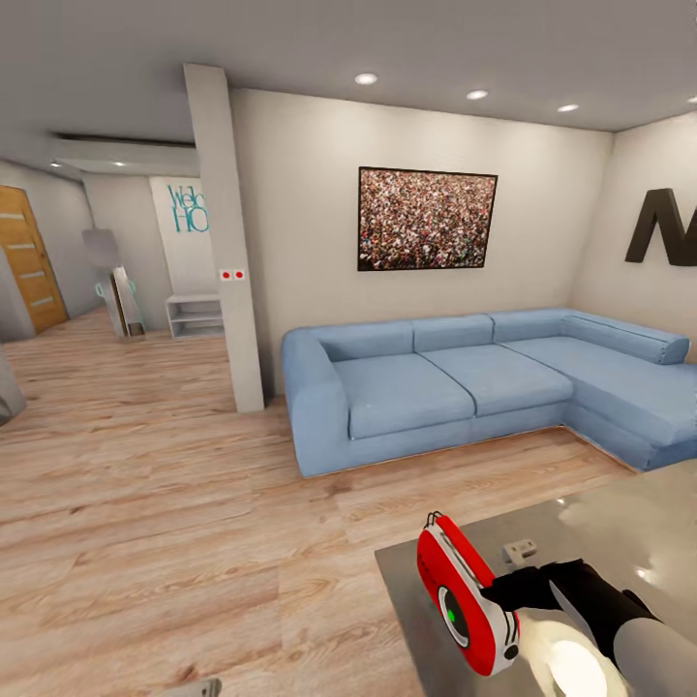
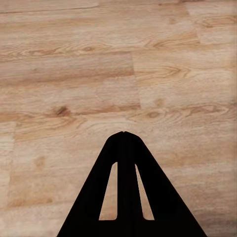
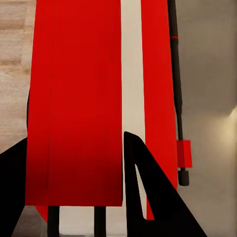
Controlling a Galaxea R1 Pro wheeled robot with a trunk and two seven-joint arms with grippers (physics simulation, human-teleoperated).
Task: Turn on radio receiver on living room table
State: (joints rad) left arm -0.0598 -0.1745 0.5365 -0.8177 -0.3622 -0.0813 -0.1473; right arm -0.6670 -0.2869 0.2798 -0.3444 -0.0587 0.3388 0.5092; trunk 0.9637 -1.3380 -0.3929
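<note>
The red radio receiver stood on the table near its edge. The right gripper apparently clasped its white side; the left gripper hung closed above the wood floor.

A red radio with white trim is seen, a blue sofa, and a pale wooden floor.

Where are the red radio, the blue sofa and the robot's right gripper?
radio receiver (image 1: 463, 590): head view, red front face.
sofa (image 1: 407, 392): head view, left seat cushion.
right gripper (image 1: 505, 590): head view, black fingers at the radio's side.
</note>
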